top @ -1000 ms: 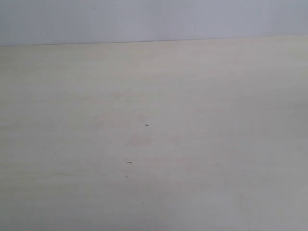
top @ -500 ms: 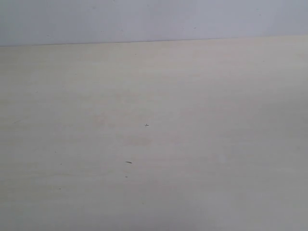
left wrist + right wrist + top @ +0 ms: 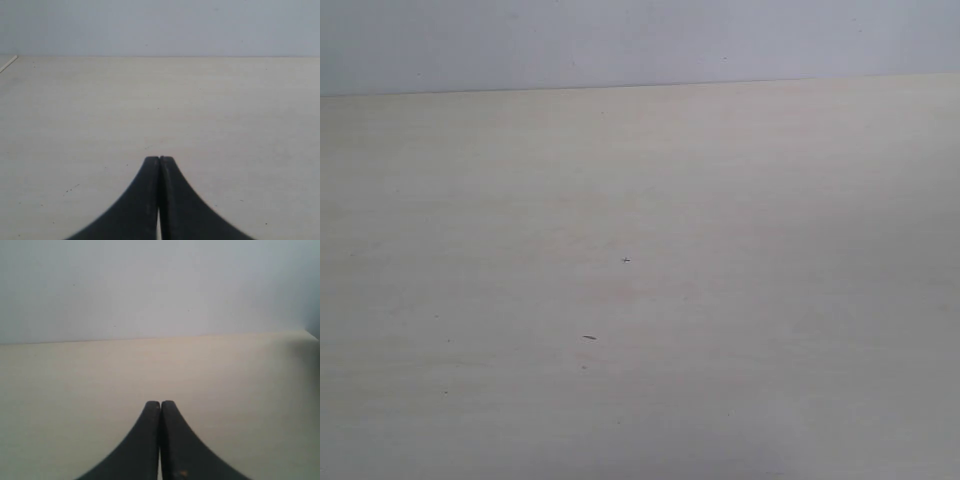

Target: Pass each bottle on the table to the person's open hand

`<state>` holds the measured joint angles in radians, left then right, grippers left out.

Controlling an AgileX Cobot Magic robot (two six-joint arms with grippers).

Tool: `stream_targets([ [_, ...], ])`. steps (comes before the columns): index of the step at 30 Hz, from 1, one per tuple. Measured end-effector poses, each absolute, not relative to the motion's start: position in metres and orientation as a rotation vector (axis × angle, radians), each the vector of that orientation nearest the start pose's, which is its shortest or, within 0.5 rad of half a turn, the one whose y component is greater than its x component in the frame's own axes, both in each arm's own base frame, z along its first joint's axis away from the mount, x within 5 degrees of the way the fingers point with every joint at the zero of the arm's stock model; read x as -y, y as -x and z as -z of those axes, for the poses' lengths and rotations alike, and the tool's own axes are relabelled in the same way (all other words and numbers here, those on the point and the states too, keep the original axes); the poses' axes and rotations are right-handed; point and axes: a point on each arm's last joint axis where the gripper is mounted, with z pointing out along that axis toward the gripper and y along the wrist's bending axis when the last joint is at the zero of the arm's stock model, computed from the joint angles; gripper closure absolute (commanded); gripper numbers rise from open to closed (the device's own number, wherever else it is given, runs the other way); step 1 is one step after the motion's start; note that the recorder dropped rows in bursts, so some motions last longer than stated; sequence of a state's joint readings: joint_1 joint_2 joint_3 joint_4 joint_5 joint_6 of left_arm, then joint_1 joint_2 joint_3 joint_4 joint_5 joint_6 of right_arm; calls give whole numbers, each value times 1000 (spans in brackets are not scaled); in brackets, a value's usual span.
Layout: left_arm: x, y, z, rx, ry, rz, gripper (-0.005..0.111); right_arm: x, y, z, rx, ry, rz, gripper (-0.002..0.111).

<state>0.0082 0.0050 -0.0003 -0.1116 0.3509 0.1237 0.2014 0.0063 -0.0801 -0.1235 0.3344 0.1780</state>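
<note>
We see the table [image 3: 740,280], pale beige wood grain, filling most of the exterior view and running back to a plain grey-white wall [image 3: 640,40]. Our left claw [image 3: 159,160] sits low over that table, its two black jaws pressed together with nothing between them. Our right claw [image 3: 160,404] is likewise closed and empty, pointing toward the wall. A small dark speck [image 3: 588,337] lies on the table near the middle.

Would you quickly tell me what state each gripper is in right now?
Left gripper: closed, holding nothing.
Right gripper: closed, holding nothing.
</note>
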Motion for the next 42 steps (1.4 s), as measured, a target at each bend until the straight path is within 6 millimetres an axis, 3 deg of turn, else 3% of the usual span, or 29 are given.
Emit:
stream_targets([
  [7, 3, -54, -182, -1837, -37, 16, 107, -5, -54, -183, -1829, 72, -138, 108],
  [42, 3, -54, -182, -1837, -37, 16, 107, -5, -54, -184, -1821, 145, -82, 108],
])
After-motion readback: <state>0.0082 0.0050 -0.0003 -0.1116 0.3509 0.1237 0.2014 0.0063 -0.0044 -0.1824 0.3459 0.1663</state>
